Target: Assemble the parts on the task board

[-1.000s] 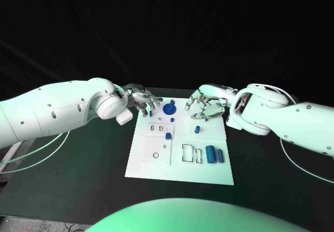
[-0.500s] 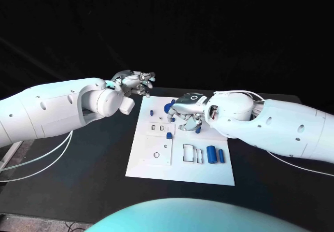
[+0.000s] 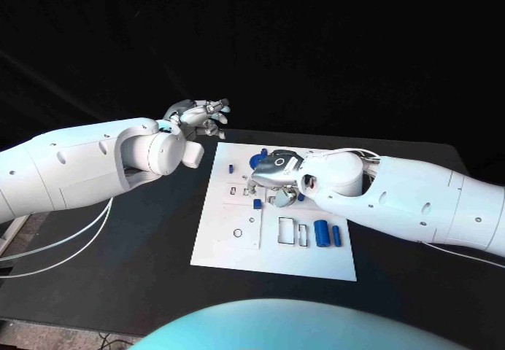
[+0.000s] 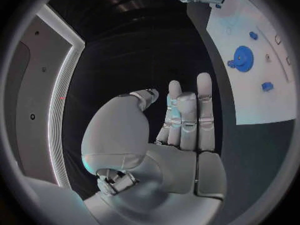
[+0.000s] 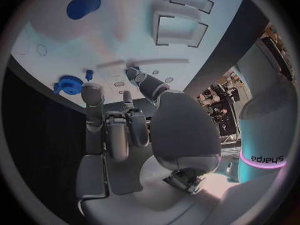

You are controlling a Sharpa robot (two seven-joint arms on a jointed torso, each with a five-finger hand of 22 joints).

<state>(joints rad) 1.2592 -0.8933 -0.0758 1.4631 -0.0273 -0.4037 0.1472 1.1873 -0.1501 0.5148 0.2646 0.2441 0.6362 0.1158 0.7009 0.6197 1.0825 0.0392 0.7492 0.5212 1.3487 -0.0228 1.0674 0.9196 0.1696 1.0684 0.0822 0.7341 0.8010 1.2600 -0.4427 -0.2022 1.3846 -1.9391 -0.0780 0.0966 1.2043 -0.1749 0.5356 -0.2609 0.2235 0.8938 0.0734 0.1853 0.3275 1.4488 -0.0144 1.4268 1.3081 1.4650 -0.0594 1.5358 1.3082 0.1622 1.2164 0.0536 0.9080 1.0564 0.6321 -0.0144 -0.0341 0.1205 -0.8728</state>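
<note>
The white task board (image 3: 226, 248) lies in the middle of the black table. My right hand (image 3: 271, 176) hovers low over the board's far half, fingers pointing down and apart, with nothing held. The blue gear (image 3: 259, 157) sits just beyond it, and a small blue part (image 3: 254, 205) stands just on my side of it. Two blue cylinders (image 3: 319, 233) lie side by side near the board's right edge. My left hand (image 3: 198, 117) is raised off the board past its far left corner, fingers straight and empty (image 4: 181, 135). The right wrist view shows the gear (image 5: 67, 83) beyond the fingertips (image 5: 92, 92).
An outlined rectangular slot (image 3: 284, 230) lies left of the cylinders, with smaller recesses (image 3: 240, 193) under my right hand. Bare black table (image 3: 126, 248) surrounds the board. In the left wrist view the gear (image 4: 242, 59) and two small blue parts (image 4: 267, 86) stand on the board (image 4: 262, 107).
My right hand has swung leftward from the board's far right edge to above its far middle. My left hand has lifted away from the board to beyond its far left corner.
</note>
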